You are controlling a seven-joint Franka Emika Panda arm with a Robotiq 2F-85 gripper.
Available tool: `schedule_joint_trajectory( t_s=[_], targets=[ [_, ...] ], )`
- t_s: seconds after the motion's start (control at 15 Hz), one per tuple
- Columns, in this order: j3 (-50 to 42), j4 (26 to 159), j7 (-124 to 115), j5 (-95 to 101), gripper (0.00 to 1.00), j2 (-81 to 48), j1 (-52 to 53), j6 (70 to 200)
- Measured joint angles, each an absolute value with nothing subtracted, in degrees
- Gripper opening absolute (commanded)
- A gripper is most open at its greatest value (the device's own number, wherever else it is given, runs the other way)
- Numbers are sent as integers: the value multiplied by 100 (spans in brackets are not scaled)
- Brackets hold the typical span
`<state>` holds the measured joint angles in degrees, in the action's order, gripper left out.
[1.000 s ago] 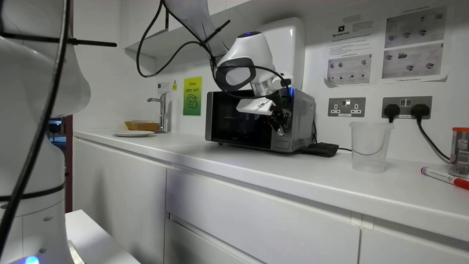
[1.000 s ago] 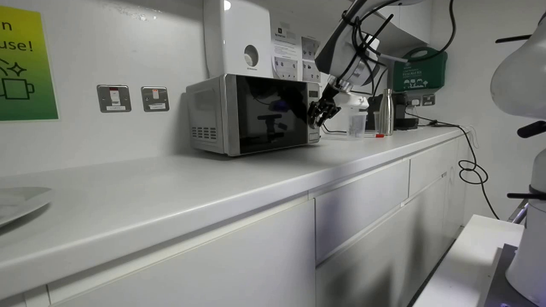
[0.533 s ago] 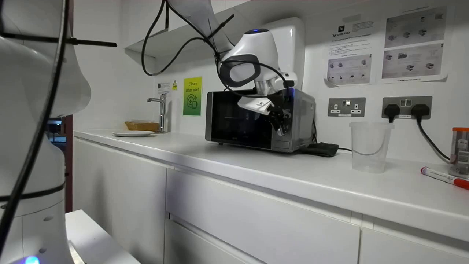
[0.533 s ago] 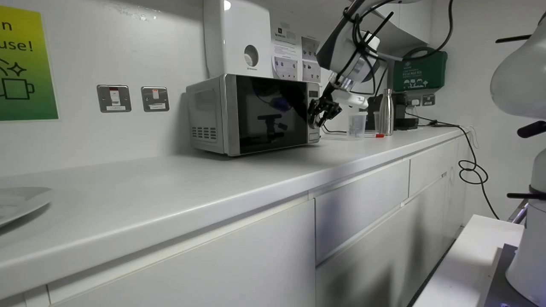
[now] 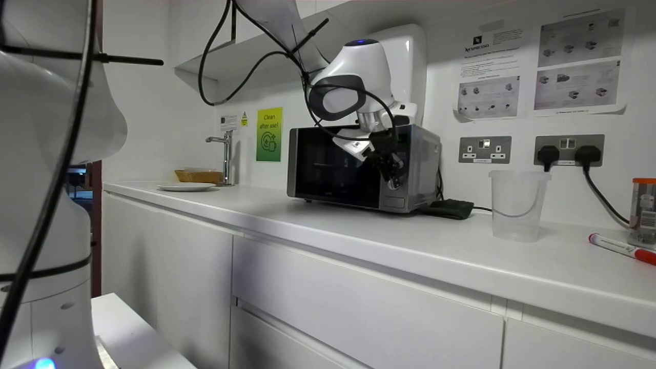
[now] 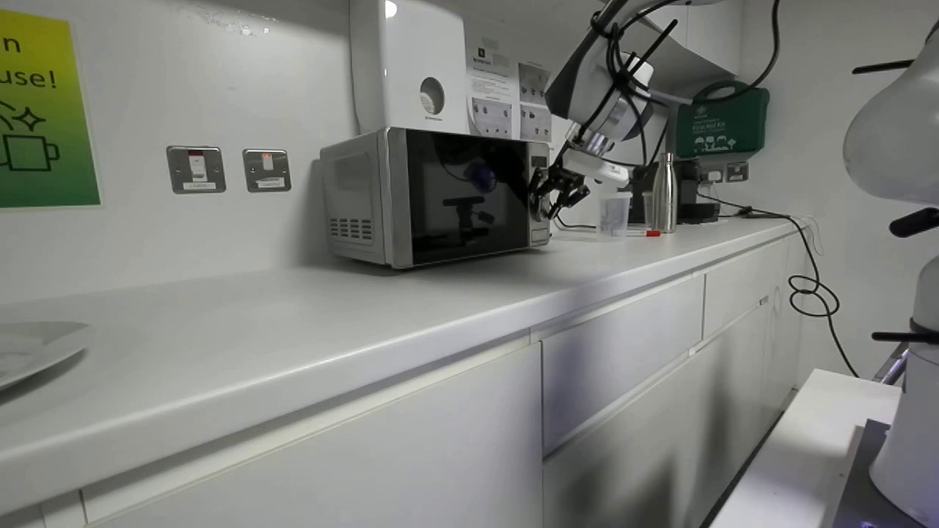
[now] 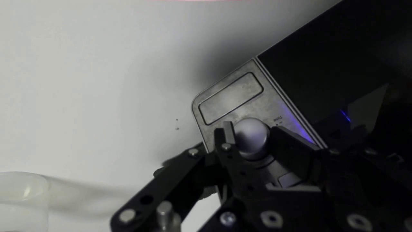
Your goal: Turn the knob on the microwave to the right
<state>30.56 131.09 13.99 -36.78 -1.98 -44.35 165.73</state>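
The silver-grey microwave [image 5: 328, 169] stands on the counter with its dark glass door shut; it shows in both exterior views [image 6: 469, 198]. Its control panel [image 7: 231, 100] and round silver knob [image 7: 252, 137] show in the wrist view, where the panel's "Time" lettering is upside down. My gripper [image 7: 251, 130] has one finger on each side of the knob, and both look to touch its rim. In both exterior views the gripper [image 5: 392, 180] [image 6: 544, 202] is at the lower half of the control panel and hides the knob. Any mark on the knob is not visible.
A clear plastic bucket [image 5: 518, 205] and a red-and-white marker [image 5: 622, 249] are on the counter beyond the microwave. A black item [image 5: 448, 208] lies beside it. A plate [image 5: 187, 187] is near the tap. A white wall box [image 6: 411, 66] hangs above. Loose cables hang from the arm.
My hand has rolled and tilted a little while the fingertips stay at the knob. The wrist has shifted slightly towards the panel side. The microwave has not moved.
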Motion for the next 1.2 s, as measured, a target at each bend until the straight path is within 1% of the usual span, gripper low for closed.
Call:
schedule_joint_trajectory(
  t_s=[0.47, 0.53, 0.73, 0.87, 1.0, 1.2],
  targets=[
    [3055, 13170, 459, -3341, 11, -153, -4427, 16573],
    [2832, 13185, 270, -3227, 11, -138, -4204, 16573],
    [1595, 13228, -350, -2811, 11, -88, -2967, 16583],
    [936, 13245, -678, -2570, 11, -72, -2309, 16583],
    [481, 13258, -890, -2432, 11, -60, -1855, 16581],
    [68, 13271, -1055, -2369, 11, -51, -1442, 16580]
  ],
)
